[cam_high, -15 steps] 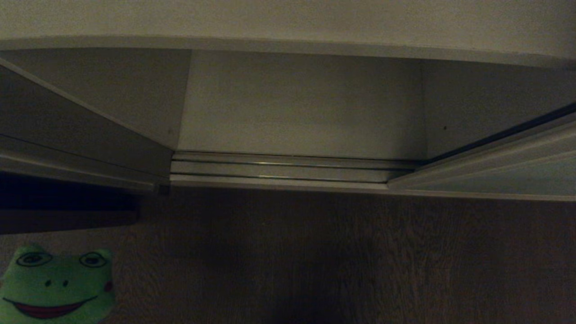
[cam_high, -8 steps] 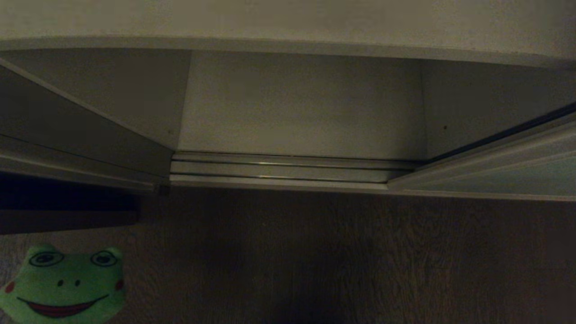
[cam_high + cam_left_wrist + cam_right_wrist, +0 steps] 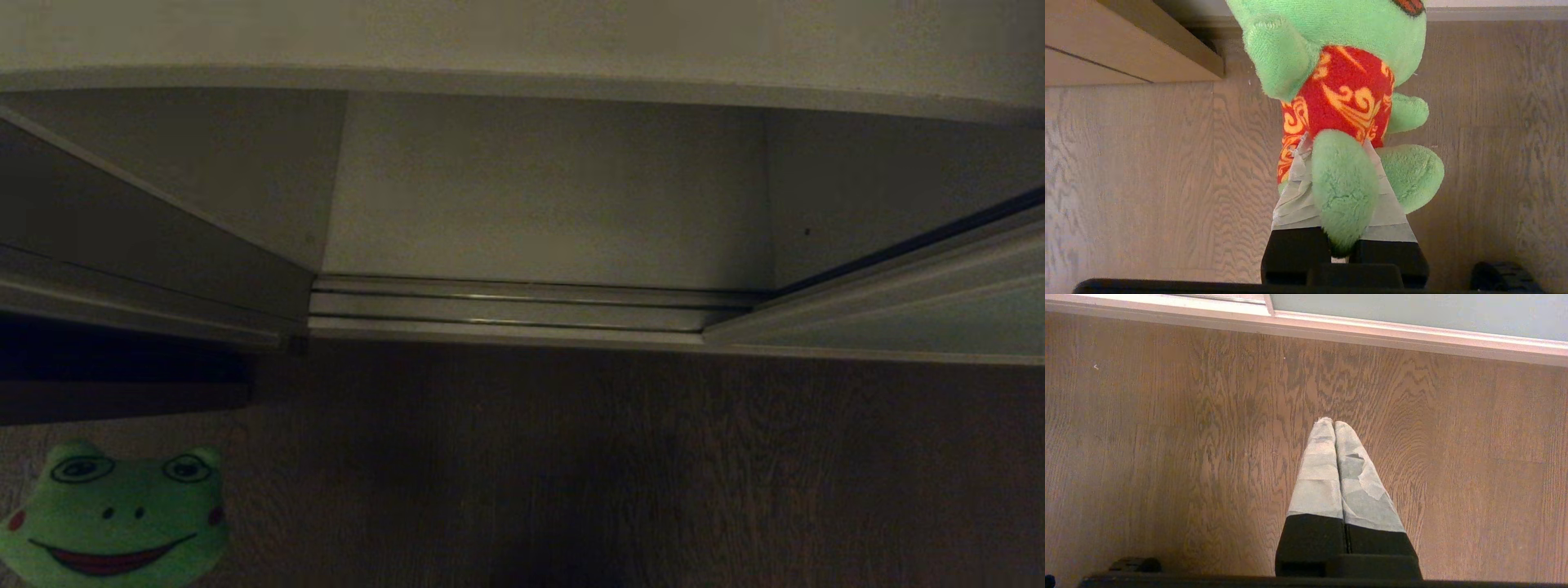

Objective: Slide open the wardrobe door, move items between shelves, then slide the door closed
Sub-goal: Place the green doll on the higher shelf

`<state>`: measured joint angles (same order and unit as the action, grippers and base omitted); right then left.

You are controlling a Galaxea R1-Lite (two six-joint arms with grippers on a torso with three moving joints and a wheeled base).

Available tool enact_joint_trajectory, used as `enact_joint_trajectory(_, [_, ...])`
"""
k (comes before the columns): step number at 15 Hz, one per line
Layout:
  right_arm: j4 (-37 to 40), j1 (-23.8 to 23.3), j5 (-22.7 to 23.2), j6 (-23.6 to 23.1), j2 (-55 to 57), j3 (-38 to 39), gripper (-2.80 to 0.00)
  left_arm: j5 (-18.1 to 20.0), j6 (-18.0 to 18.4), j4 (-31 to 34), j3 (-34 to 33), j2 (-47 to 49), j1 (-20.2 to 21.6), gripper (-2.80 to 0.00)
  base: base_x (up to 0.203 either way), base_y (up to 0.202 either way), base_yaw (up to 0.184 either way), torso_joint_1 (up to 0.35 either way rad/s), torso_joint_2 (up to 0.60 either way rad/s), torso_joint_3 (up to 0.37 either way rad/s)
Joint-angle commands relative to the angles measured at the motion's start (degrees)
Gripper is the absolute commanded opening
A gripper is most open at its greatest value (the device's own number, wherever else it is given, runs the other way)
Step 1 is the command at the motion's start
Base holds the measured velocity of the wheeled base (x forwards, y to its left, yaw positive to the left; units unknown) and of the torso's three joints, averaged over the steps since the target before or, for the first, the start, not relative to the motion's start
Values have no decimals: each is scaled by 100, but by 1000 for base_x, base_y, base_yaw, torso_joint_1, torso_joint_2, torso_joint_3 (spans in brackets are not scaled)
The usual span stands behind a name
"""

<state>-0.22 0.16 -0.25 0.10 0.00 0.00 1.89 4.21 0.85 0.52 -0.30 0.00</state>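
The frog (image 3: 1347, 94) is pinched by one leg in the left gripper (image 3: 1337, 179), low at near left over the floor (image 3: 620, 465) (shifted slightly right lately), so shelving is still pending, while the right gripper (image 3: 1334, 426) is kept shut, empty.

The frog toy (image 3: 114, 516) hangs low at the robot's left, above the wooden floor (image 3: 620, 465), a leg pinched in the left gripper (image 3: 1337, 163). Ahead, the door track (image 3: 522, 310) runs along the wardrobe's foot, with the sliding wardrobe door (image 3: 914, 318) off to the right. The right gripper (image 3: 1334, 424) hangs over bare floor near the door's bottom rail.
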Motion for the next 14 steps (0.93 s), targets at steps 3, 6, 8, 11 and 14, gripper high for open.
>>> enact_joint_trajectory(3, [-4, 2, -2, -1, -10, 0, -280, -13, 18, -6, -17, 30, 0, -280, 0, 0, 0, 0, 0, 0])
enact_joint_trajectory(6, [-4, 2, -2, -1, -10, 0, -280, -13, 4, -15, -17, 30, 0, -280, 0, 0, 0, 0, 0, 0])
enact_joint_trajectory(8, [-4, 2, -2, -1, -9, 0, -280, -13, 18, -11, -17, 30, 0, -280, 0, 0, 0, 0, 0, 0])
enact_joint_trajectory(11, [-4, 2, -2, -1, -12, 0, -280, -4, 44, -6, -15, 30, 0, -280, 0, 0, 0, 0, 0, 0])
enact_joint_trajectory(14, [-4, 2, -2, -1, -12, 0, -280, -4, -8, -15, -8, 30, 0, -280, 0, 0, 0, 0, 0, 0])
